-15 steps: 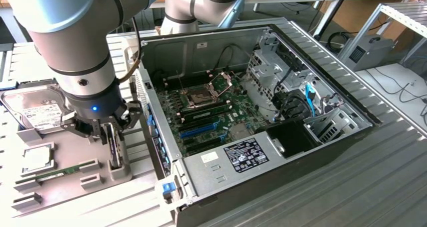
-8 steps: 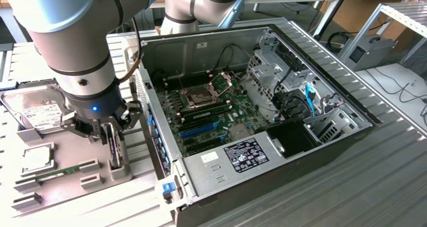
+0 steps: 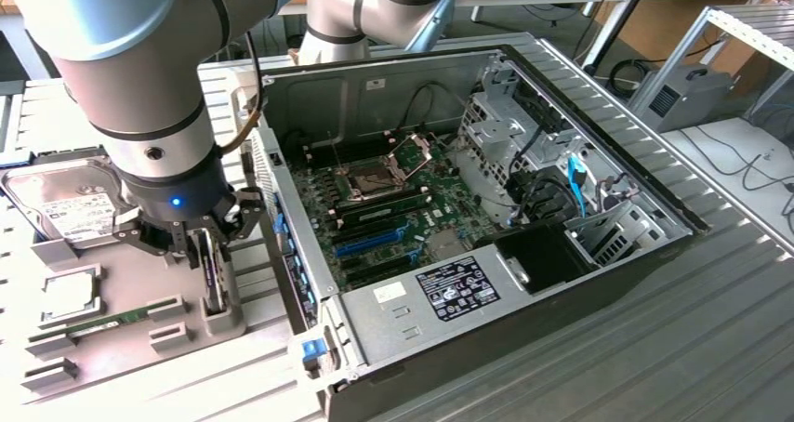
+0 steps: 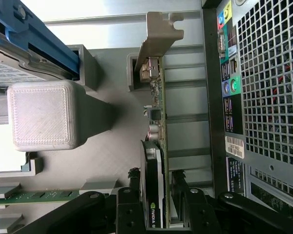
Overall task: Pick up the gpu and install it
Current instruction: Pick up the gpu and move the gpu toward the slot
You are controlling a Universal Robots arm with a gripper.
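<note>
Two gripper (image 4: 155, 189) fingers (image 4: 180, 192) stand on either side of the gpu (image 4: 157, 131), upright on edge in a grey holder (image 3: 227, 322), lower left of the exterior view: green board (image 4: 161, 97), black cooler (image 4: 152, 168), silver bracket (image 4: 158, 36).

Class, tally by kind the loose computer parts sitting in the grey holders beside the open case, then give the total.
hard drive: 1
square processor chip: 1
RAM stick: 1
gpu: 1
Total: 4
</note>
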